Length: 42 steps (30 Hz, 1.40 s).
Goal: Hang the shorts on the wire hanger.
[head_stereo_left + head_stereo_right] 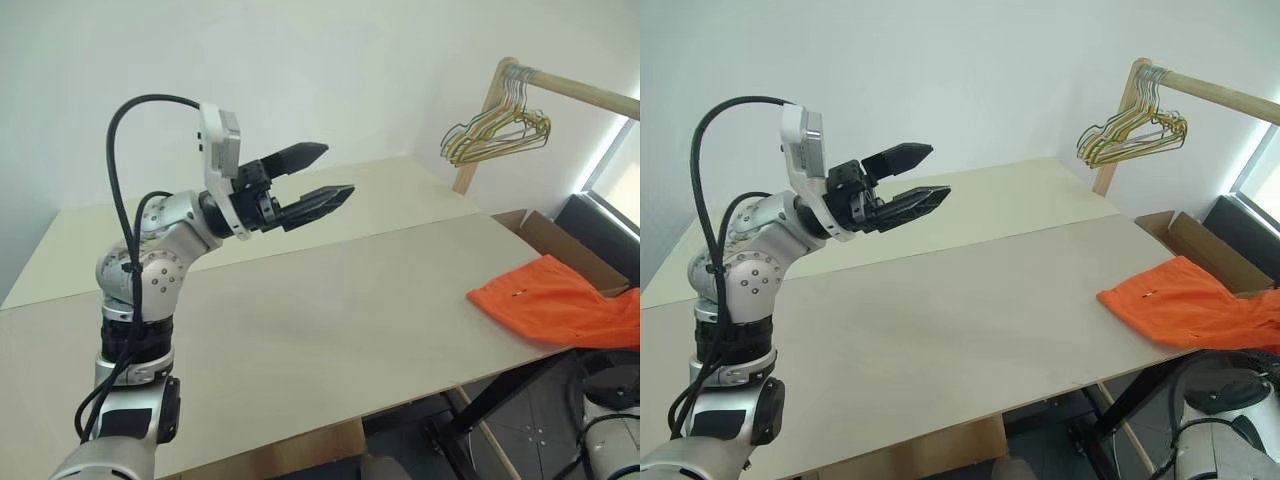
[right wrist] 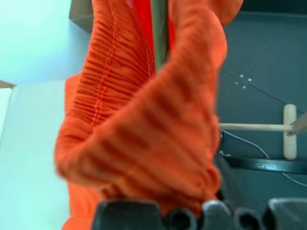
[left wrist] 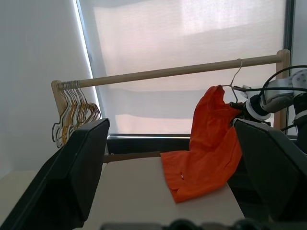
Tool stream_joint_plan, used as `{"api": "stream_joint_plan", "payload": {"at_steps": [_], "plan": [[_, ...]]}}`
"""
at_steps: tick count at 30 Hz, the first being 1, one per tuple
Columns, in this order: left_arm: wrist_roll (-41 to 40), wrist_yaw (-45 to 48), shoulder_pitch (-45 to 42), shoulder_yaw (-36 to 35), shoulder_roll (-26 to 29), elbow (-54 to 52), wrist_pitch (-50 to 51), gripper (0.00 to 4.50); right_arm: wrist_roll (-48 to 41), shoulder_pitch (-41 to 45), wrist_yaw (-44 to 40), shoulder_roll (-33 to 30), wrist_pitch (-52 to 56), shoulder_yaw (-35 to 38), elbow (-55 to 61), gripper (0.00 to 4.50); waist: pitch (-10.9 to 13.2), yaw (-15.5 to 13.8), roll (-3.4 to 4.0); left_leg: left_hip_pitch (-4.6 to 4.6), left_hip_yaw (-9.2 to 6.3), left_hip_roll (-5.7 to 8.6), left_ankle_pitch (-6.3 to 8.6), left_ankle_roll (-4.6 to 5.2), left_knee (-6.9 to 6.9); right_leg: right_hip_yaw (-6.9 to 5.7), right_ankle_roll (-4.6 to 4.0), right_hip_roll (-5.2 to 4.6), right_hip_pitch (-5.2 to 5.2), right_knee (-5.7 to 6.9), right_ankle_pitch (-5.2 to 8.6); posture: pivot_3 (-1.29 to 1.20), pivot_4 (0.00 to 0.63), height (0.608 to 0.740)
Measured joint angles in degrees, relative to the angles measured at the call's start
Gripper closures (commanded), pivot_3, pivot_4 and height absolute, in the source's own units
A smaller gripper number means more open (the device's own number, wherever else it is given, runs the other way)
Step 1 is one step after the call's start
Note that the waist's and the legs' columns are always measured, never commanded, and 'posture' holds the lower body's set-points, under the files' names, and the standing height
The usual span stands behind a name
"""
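- The shorts (image 3: pixel 206 153) hang part lifted: the upper end is bunched up at the wire hanger (image 3: pixel 233 79), whose hook sits on the wooden rail (image 3: pixel 168 73); the lower end trails on the counter (image 1: pixel 330 330) at its right edge.
- The right tool (image 3: pixel 242 112) grips the raised fabric.
- The left tool (image 1: pixel 320 178) is raised over the counter, fingers apart and empty.
- Spare hangers (image 1: pixel 495 130) cluster at the rail's far end.

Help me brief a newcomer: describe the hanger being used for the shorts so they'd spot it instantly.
Find the wooden rail before the bright window. Near its far end from the bunched hangers, one wire hanger hooks on alone. Unlike that bare cluster, it has the orange shorts bunched against it, trailing onto the table.
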<state>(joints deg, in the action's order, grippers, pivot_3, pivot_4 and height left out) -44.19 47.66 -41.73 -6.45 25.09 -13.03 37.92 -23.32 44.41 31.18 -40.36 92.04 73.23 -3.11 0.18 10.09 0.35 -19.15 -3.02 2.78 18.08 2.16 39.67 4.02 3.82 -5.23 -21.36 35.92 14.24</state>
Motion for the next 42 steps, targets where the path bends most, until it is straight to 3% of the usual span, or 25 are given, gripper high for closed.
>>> {"api": "stream_joint_plan", "payload": {"at_steps": [8, 9, 14, 19, 23, 26, 28, 32, 38, 42], "plan": [[-0.6, -1.2, 0.2, 0.0, 0.6, -0.4, 0.0, 0.0, 7.3, -6.0, -3.6, 1.5, -7.8, -14.2, 12.4, 0.19, 0.1, -0.3, 0.22, 0.02, 0.0, 0.03, 0.0, -0.01, 0.01, 0.02, 0.07, -0.02, -0.02, 0.0, 0.02, -0.18, 0.0, 0.74], [-0.7, -1.4, 0.3, 0.0, 0.7, -0.7, 0.0, 0.0, 8.3, -6.2, -3.9, 1.9, -9.1, -15.4, 13.4, 0.02, 0.1, -0.3, 0.21, 0.02, 0.0, 0.03, 0.0, -0.01, 0.0, 0.02, 0.07, -0.02, -0.02, 0.0, 0.02, -0.18, 0.0, 0.74], [-0.8, -2.0, 1.0, 0.0, 1.6, -1.5, 0.4, 0.0, 15.7, -12.6, -3.3, 2.1, -19.2, -24.3, 16.9, 0.02, 0.1, -0.6, 0.21, 0.05, -0.01, 0.04, 0.0, -0.02, 0.01, 0.02, 0.08, -0.04, -0.29, 0.03, 0.01, -0.16, 0.0, 0.74], [0.4, -5.3, 3.1, -0.2, 2.1, -2.1, 0.3, 0.0, 29.9, -24.9, -0.3, 0.4, -45.0, -38.3, 22.8, 0.02, 0.1, -1.3, 0.21, -0.14, 0.07, 0.15, -0.06, -0.13, -0.01, 0.25, 0.11, -0.1, -0.82, 0.18, 0.0, -0.13, 0.0, 0.74], [4.7, -9.9, 7.1, -0.1, 1.0, -2.9, -2.3, 0.0, 32.8, -24.9, -3.6, 0.5, -60.0, -45.9, 25.7, 0.02, 0.2, -1.2, 0.01, -0.03, 0.08, 0.11, -0.07, -0.16, -0.01, 0.29, 0.12, -0.02, -0.74, 0.18, -0.1, -0.09, 0.0, 0.74], [10.6, -13.5, 12.8, 0.0, -0.9, -5.5, -8.6, 0.0, 29.2, -23.3, -12.5, 2.6, -65.5, -52.7, 27.8, 0.02, 0.4, -1.6, -0.22, -0.05, 0.07, 0.05, -0.08, -0.17, -0.04, 0.27, 0.06, 0.04, -0.75, 0.13, -0.17, -0.02, 0.0, 0.74], [11.7, -13.7, 15.4, 0.2, 0.6, -7.2, -9.1, 0.0, 21.7, -23.0, -22.0, 4.9, -65.6, -56.4, 31.5, 0.02, 0.6, -2.3, -0.49, -0.11, -0.05, -0.02, -0.09, -0.18, -0.07, 0.15, -0.01, 0.1, -0.83, 0.14, -0.19, 0.03, 0.0, 0.74], [13.2, -14.5, 20.1, 0.1, 2.8, -12.4, -9.0, 0.0, 6.7, -25.1, -37.3, 7.4, -62.7, -60.6, 38.2, 0.02, 0.8, -6.3, -0.83, -0.16, -0.12, 0.04, -0.09, -0.19, -0.23, 0.05, -0.06, -0.01, -0.99, 0.07, -0.17, 0.09, 0.0, 0.74], [10.3, -14.5, 26.9, -2.1, 7.3, -18.7, -4.9, 0.0, -2.3, -29.3, -53.6, 1.2, -57.2, -64.7, 38.8, 0.02, 1.2, -12.5, -1.21, -0.18, -0.18, 0.21, -0.14, -0.29, -0.29, -0.09, -0.07, -0.2, -1.01, 0.01, -0.17, 0.16, 0.0, 0.74], [10.3, -14.8, 30.4, -2.5, 8.9, -21.3, -4.3, 0.0, -4.6, -30.4, -60.1, -0.8, -56.4, -66.2, 38.8, 0.02, 1.2, -14.1, -1.27, -0.17, -0.18, 0.19, -0.16, -0.31, -0.33, -0.11, -0.1, -0.16, -1.01, 0.02, -0.17, 0.17, 0.0, 0.74]]}}
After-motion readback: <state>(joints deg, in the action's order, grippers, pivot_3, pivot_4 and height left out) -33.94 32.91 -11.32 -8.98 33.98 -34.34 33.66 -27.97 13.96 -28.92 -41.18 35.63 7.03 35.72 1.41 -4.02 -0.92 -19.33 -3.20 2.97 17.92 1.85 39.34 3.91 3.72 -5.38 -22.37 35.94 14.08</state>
